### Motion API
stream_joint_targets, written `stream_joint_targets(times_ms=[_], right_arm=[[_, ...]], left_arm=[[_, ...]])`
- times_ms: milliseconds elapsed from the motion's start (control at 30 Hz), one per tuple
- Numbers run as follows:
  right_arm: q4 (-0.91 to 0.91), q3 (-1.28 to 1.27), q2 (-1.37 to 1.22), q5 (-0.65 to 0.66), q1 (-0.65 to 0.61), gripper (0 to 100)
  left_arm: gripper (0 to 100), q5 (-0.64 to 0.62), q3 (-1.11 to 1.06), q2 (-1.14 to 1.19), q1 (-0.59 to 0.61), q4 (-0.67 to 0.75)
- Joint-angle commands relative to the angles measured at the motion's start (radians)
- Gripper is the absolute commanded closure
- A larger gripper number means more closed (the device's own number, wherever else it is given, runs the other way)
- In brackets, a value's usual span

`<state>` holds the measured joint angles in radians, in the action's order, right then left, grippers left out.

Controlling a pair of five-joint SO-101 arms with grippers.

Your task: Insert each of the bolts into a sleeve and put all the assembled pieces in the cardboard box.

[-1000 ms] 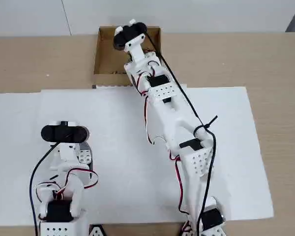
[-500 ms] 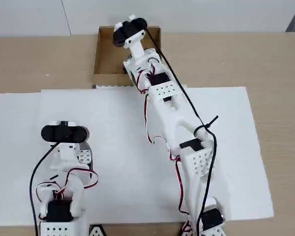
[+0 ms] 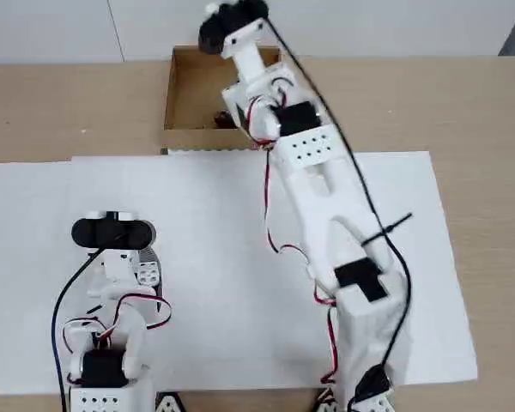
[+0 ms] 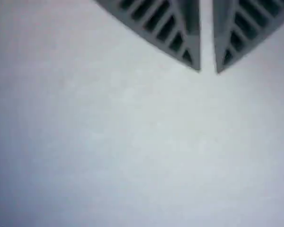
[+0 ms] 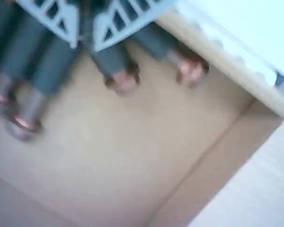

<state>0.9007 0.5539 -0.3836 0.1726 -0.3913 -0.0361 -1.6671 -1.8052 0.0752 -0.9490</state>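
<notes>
Several assembled pieces, grey sleeves (image 5: 114, 60) with copper-coloured bolt heads (image 5: 191, 71), lie side by side on the floor of the cardboard box (image 5: 132, 161). My right gripper (image 5: 85, 46) hangs above them, shut, with nothing between its fingers. From above, the right arm (image 3: 305, 154) stretches over the box (image 3: 168, 94), where a dark piece (image 3: 222, 118) peeks out beside it. My left gripper (image 4: 207, 70) hovers shut over bare white paper; its arm (image 3: 112, 257) is folded at the near left.
A large white paper sheet (image 3: 197, 257) covers the middle of the wooden table (image 3: 481, 103). The box stands just beyond the sheet's far edge. A box wall (image 5: 213, 156) rises close to the right gripper.
The right arm has lifted up and back from inside the box, its wrist now higher above the far rim. The left arm has not moved.
</notes>
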Motion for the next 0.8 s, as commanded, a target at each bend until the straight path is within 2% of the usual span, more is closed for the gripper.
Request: stream_joint_targets(times_ms=[0,200,433,767], right_arm=[[0.119,0.051,0.160,0.006,0.036,99.6],[0.358,0.051,0.334,0.002,0.105,99.6],[0.573,0.051,0.479,-0.110,0.183,99.6],[0.774,0.044,0.697,-0.143,0.239,99.6]], left_arm=[[99,0.002,0.002,-0.012,0.006,0.006],[99,0.002,0.002,-0.012,0.006,0.006],[99,0.002,0.002,-0.012,0.006,0.006],[99,0.002,0.002,-0.012,0.006,0.006]])
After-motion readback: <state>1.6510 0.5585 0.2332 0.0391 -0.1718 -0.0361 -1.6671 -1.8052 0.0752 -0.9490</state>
